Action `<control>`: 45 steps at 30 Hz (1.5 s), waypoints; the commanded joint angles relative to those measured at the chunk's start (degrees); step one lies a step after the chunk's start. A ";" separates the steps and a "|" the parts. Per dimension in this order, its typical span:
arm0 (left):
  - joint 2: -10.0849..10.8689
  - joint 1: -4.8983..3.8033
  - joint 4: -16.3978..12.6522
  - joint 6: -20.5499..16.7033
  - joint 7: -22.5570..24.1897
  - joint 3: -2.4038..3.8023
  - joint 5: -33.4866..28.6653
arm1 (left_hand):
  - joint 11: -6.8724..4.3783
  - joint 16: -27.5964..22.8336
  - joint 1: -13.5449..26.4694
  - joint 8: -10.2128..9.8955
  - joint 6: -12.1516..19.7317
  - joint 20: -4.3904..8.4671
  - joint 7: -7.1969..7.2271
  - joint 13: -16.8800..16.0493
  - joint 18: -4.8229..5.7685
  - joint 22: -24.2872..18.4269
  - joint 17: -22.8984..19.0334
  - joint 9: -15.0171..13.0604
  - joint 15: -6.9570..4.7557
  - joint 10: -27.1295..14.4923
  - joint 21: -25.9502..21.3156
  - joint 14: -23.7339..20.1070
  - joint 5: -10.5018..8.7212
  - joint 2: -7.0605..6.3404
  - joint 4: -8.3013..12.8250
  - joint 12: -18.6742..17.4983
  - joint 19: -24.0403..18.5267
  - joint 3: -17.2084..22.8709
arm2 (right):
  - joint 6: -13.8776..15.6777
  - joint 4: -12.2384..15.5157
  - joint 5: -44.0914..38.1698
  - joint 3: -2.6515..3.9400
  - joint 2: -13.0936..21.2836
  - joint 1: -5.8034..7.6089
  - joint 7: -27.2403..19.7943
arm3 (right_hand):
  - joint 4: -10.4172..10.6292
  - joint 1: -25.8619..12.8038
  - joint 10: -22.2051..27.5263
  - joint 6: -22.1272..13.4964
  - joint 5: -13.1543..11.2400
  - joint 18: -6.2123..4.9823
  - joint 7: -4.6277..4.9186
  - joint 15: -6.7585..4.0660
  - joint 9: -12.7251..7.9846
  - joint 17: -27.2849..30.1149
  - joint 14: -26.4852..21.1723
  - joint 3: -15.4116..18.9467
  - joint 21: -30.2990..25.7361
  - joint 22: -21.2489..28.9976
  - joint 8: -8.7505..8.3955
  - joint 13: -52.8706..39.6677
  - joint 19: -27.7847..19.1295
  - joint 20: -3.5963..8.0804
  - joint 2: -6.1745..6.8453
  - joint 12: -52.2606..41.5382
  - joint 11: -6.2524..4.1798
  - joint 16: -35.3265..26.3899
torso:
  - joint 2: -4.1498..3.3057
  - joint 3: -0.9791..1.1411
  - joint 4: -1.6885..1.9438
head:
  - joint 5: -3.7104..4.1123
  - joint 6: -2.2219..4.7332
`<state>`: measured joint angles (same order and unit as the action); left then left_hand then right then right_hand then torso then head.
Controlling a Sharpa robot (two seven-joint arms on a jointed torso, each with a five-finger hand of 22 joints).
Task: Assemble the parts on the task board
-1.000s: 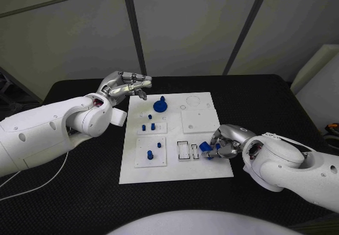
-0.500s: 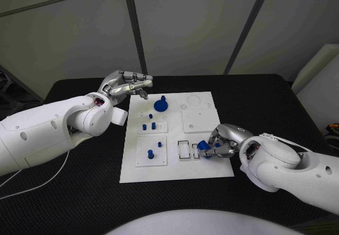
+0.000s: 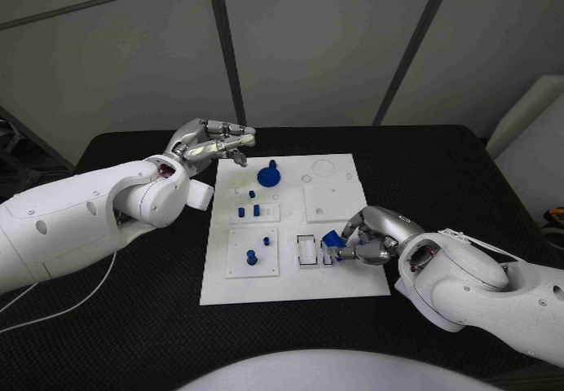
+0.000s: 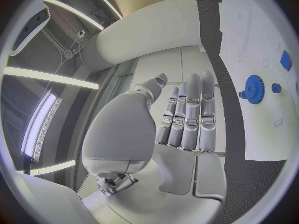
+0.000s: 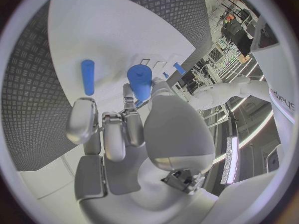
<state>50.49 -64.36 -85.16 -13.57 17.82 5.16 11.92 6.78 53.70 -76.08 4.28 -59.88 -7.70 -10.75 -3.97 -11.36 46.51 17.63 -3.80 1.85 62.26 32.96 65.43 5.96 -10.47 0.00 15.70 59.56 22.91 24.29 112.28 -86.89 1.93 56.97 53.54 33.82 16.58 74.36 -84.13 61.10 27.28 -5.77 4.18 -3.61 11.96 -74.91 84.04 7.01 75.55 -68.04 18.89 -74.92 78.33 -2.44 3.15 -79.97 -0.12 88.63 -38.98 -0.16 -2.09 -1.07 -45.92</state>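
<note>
Blue part [image 3: 332,239] sits pinched in our right hand [image 3: 367,238] fingertips above the task board [image 3: 332,281]; our left hand [image 3: 212,142] hovers empty, fingers apart.

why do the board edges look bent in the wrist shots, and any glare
Fisheye distortion: in the left wrist view the board edge curves; the right wrist view bows it too. The head view keeps the board straight. Glare: bright light strips near the rim of both wrist views; none on the board in the head view.

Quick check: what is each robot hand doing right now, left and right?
Left robot hand: open, fingers extended, holding nothing.
Right robot hand: holding a small blue plastic part.
</note>
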 commanded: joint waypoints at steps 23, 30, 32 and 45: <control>-0.26 -0.08 -0.13 0.75 0.45 0.04 -0.08 | -0.10 -0.19 0.39 0.18 0.21 -0.42 0.08 0.00 1.01 -0.10 -0.06 -0.06 0.43 -0.59 -0.45 -0.18 -0.21 0.22 0.05 0.40 -0.11 -0.47 | -2.45 -3.28 6.76 0.09 -6.21 0.15 -0.58 | 0.18 -5.50 -1.25 1.27 -3.57 1.03 -0.64 -0.66 0.79 -12.07 5.33 3.76 0.33 -0.07 0.43 -5.74 0.24 0.25 -1.11 0.66 -0.63 0.22 | -0.10 0.02 -0.03 | -0.87 -0.44; -0.28 -0.08 -0.13 0.80 0.38 0.04 -0.08 | -0.10 -0.19 0.39 0.19 0.20 -0.42 0.08 0.00 1.01 -0.11 -0.06 -0.06 0.43 -0.61 -0.46 -0.19 -0.21 0.23 0.05 0.41 -0.11 -0.49 | -2.76 -4.00 6.65 0.09 -6.86 0.15 -0.40 | 0.27 -8.66 -1.10 1.26 -10.10 0.95 -0.72 -0.73 1.21 -11.71 5.25 5.12 0.00 0.30 0.70 -5.47 0.00 0.35 -0.39 1.35 -0.69 0.05 | -0.04 0.04 -0.10 | -1.12 -0.56; -0.29 -0.08 -0.13 0.80 0.37 0.04 -0.08 | -0.10 -0.19 0.39 0.20 0.20 -0.42 0.09 0.00 1.01 -0.11 -0.06 -0.06 0.43 -0.61 -0.46 -0.19 -0.21 0.23 0.05 0.41 -0.11 -0.49 | -2.63 -4.23 6.62 0.09 -7.03 0.15 -0.39 | 0.32 -9.99 -1.04 1.07 -13.23 0.93 -0.68 -0.71 1.32 -11.56 5.22 5.13 -0.12 0.43 0.70 -5.38 -0.09 0.34 0.45 1.58 -0.65 -0.01 | -0.05 0.04 -0.10 | -1.15 -0.55; -0.34 -0.08 -0.10 0.82 0.29 0.04 -0.08 | -0.10 -0.19 0.38 0.20 0.19 -0.42 0.09 0.00 1.01 -0.11 -0.06 -0.06 0.43 -0.64 -0.48 -0.21 -0.22 0.23 0.05 0.42 -0.12 -0.51 | -1.39 -4.48 5.81 0.08 -7.26 0.15 -1.63 | 0.57 -18.46 -0.28 -0.78 -23.44 0.73 -0.02 -0.23 1.56 -11.03 5.10 4.14 -0.97 1.39 0.24 -4.35 -0.66 -0.08 7.29 3.54 -0.07 -0.29 | -0.06 0.07 -0.14 | -1.14 -0.34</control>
<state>50.21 -64.37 -85.19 -13.37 17.75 5.17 11.92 6.57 53.70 -76.08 4.28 -59.88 -7.70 -10.74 -3.97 -11.35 46.48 17.65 -3.80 2.05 62.06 32.74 65.22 5.96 -10.47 0.17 15.91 59.56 22.75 22.39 107.51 -80.54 2.00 49.64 53.61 33.22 17.07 56.28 -83.93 60.58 3.54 -5.78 4.12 -4.01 13.47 -74.94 84.04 11.08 74.92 -66.60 19.08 -74.92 77.90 -2.45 10.33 -76.53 -0.32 88.63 -39.02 -0.12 -2.20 -2.21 -46.27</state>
